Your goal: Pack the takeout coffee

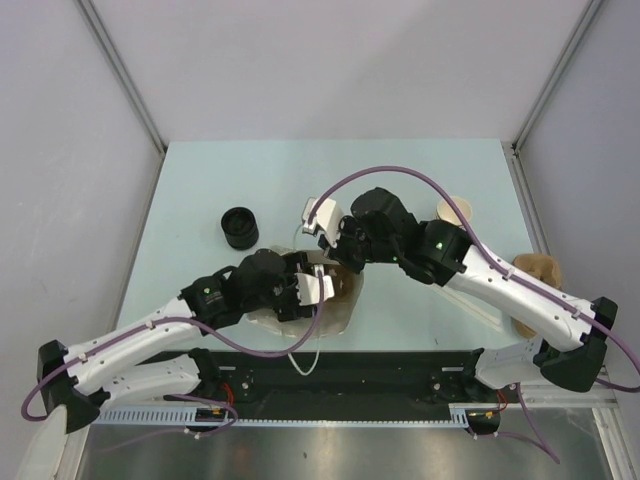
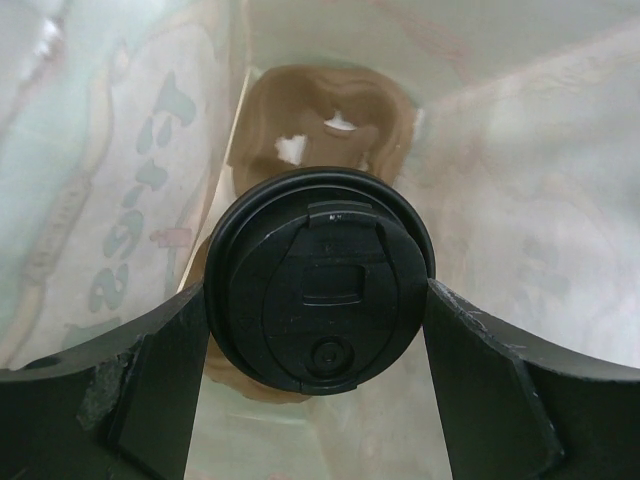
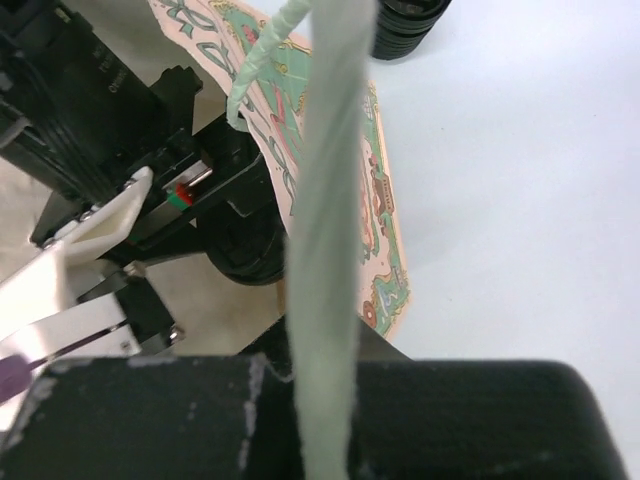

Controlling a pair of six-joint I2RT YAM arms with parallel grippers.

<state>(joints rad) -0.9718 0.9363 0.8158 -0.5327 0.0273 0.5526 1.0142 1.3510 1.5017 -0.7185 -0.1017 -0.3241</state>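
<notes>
Takeout coffee (image 2: 320,290) held inside the printed paper bag (image 2: 520,200)!
Left gripper (image 2: 318,305) pinches its black lid, over the brown cup carrier (image 2: 330,100); right gripper (image 3: 320,385) nips the bag's twisted handle (image 3: 330,200), table's (image 1: 200,180) near middle.

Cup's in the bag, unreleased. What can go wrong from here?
The left gripper pinches the takeout coffee by its lid alone; it may slip or pop off.
It looks off-centre over the carrier, so it might tip on landing.
The right gripper holds the bag by one thin handle; a slip lets it sag.
</notes>
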